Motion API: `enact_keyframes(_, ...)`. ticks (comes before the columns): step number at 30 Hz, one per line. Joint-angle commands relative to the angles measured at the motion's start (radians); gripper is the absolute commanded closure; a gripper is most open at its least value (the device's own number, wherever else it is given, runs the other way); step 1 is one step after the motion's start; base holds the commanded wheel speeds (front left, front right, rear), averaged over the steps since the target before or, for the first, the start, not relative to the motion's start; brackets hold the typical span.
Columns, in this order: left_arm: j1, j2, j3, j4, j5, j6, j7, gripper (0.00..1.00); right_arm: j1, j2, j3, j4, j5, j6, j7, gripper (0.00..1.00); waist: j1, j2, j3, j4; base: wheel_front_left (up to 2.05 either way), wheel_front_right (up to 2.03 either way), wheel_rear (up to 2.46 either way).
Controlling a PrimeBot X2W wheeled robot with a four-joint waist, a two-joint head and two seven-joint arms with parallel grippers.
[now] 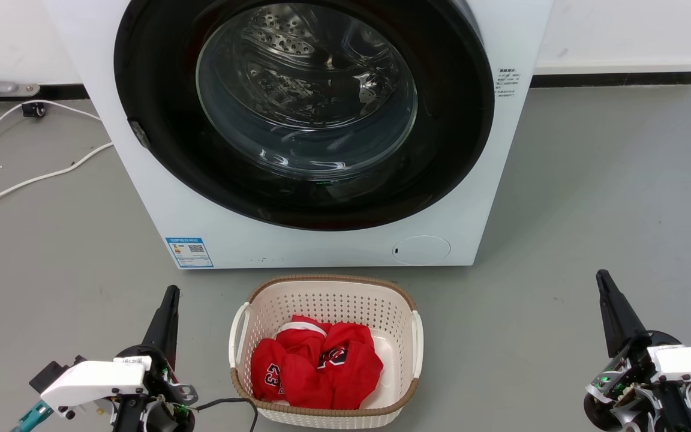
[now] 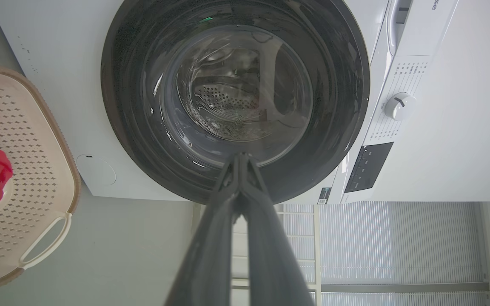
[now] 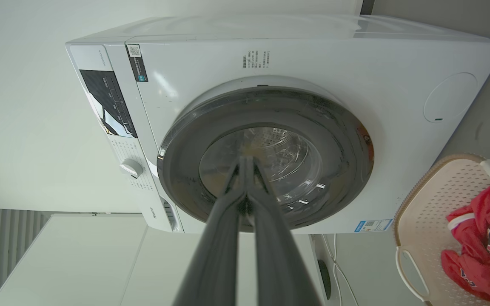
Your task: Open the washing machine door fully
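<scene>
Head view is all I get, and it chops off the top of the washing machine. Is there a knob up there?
Observer: Yes. The right wrist view shows a white dial next to a dark control panel, on the strip above the washing machine door.
Operator: Cool! Are my left fingers open or squeezed together?
Observer: Squeezed together. In the left wrist view the left gripper has its two tips touching, with nothing between them.

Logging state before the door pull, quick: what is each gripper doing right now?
Left gripper: closed, holding nothing.
Right gripper: closed, holding nothing.
</scene>
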Motion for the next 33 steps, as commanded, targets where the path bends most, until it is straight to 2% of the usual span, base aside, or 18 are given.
enact_keyframes(1,-0.01,-0.001,0.003,0.001,0.0,-0.003,0.004,1.0,-0.014,0.003,-0.001,0.001,-0.001,0.0,0.002,1.0,0.0,0.0,0.0,0.0,0.0,0.0,0.0)
enact_keyframes(5,-0.01,-0.002,0.003,0.001,0.0,-0.003,0.004,1.0,-0.014,0.003,-0.001,0.002,-0.002,0.0,0.002,1.0,0.0,0.0,0.0,0.0,0.0,0.0,0.0)
enact_keyframes(6,0.0,0.0,0.0,0.0,0.0,0.0,0.0,0.0,0.0,0.0,0.0,0.0,0.0,0.0,0.0,0.0,0.0,0.0,0.0,0.0,0.0,0.0,0.0)
enact_keyframes(14,0.015,-0.002,-0.024,-0.001,0.011,0.0,-0.032,0.0,0.029,0.002,0.012,-0.007,0.001,0.0,-0.032,0.0,0.0,0.0,-0.001,-0.001,0.0,0.0,0.0)
enact_keyframes(20,0.02,-0.002,-0.027,-0.033,0.06,0.0,-0.061,0.0,0.044,0.002,0.017,-0.036,-0.045,0.0,-0.061,0.0,0.0,0.0,-0.004,-0.002,0.0,0.0,0.0)
enact_keyframes(24,0.02,-0.002,-0.03,-0.06,0.134,0.0,-0.079,0.0,0.052,0.002,0.018,-0.06,-0.124,0.0,-0.08,0.0,0.0,0.0,-0.005,-0.002,0.0,0.0,0.0)
enact_keyframes(33,0.019,-0.001,-0.039,-0.114,0.311,0.0,-0.118,0.0,0.067,0.002,0.029,-0.124,-0.394,0.0,-0.118,0.0,0.0,0.0,-0.008,-0.003,0.0,0.0,0.0)
